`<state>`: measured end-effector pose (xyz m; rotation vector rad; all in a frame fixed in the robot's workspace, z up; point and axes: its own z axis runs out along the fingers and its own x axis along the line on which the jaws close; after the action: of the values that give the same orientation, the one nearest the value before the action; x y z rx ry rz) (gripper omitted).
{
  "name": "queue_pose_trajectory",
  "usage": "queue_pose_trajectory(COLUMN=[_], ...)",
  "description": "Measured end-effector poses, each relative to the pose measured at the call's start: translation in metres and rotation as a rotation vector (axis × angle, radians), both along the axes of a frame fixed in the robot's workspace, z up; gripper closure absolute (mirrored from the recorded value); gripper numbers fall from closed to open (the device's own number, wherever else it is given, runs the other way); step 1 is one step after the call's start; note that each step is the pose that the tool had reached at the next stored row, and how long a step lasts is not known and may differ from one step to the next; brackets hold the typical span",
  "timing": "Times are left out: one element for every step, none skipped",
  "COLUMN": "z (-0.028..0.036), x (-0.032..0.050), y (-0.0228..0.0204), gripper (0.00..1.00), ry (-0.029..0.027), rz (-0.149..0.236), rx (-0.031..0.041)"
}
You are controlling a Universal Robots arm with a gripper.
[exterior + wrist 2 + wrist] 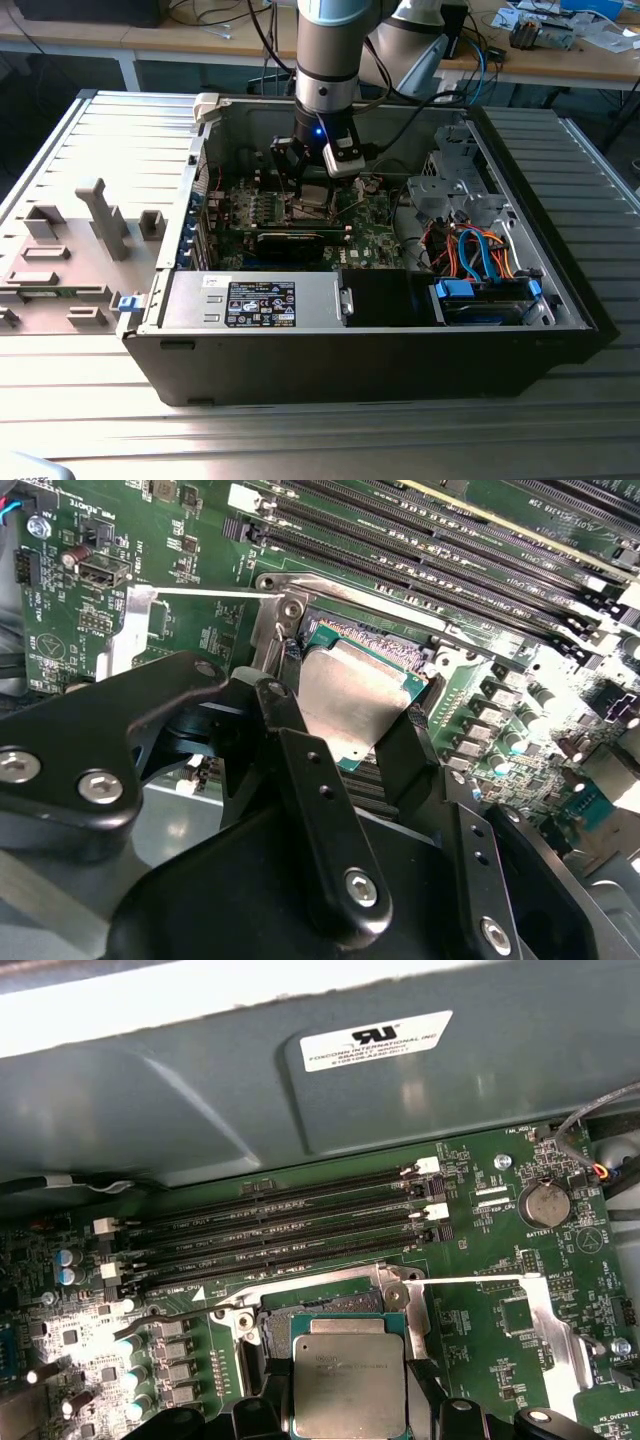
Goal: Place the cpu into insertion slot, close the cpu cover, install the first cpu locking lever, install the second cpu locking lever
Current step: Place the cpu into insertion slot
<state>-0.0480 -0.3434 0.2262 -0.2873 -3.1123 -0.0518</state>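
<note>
Item: open computer case (380,360), arm reaching down inside to the green circuit board (480,1310). Gripper (345,715): clenched on the cpu (350,685), one black finger (272,715) against each opposite edge of the plate. Cpu: held just above the insertion slot (322,1310), tilted, overlapping the part of the slot nearest the gripper. The dark recess and its rows of contacts lie bare on the side toward the memory slots (290,1220), so the cpu is judged not yet seated. Cpu cover (560,1325): a silvery frame plate lying swung open and flat on the board just beside the slot, on the side away from the row of small capacitors (135,1375), with nothing of it over the recess. Locking levers: with the cover open, neither can be counted as installed. Progress: the first step is under way, with the cpu brought to the slot but not let go. Closing the cover and both lever steps remain undone.
</note>
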Motion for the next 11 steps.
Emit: queue_pose_trajectory(z=[-0.0001,-0.0002,-0.0003,-0.0005,-0.0006,-0.0007,-0.0008,-0.001,-0.0011,-0.0012,-0.0013], x=[0.0,0.0,0.0,0.0,0.0,0.0,0.0,0.0,0.0,0.0,0.0], y=[0.0,0.0,0.0,0.0,0.0,0.0,0.0,0.0,0.0,0.0,0.0], gripper=[0.46,0.46,0.46,0.46,0.46,0.46,0.46,0.46,0.46,0.46,0.46], ry=[0.0,0.0,0.0,0.0,0.0,0.0,0.0,0.0,0.0,0.0,0.0], rz=[-0.001,-0.001,-0.002,-0.003,-0.004,-0.004,-0.005,-0.006,-0.006,-0.007,-0.007], rx=[0.0,0.0,0.0,0.0,0.0,0.0,0.0,0.0,0.0001,0.0,0.0])
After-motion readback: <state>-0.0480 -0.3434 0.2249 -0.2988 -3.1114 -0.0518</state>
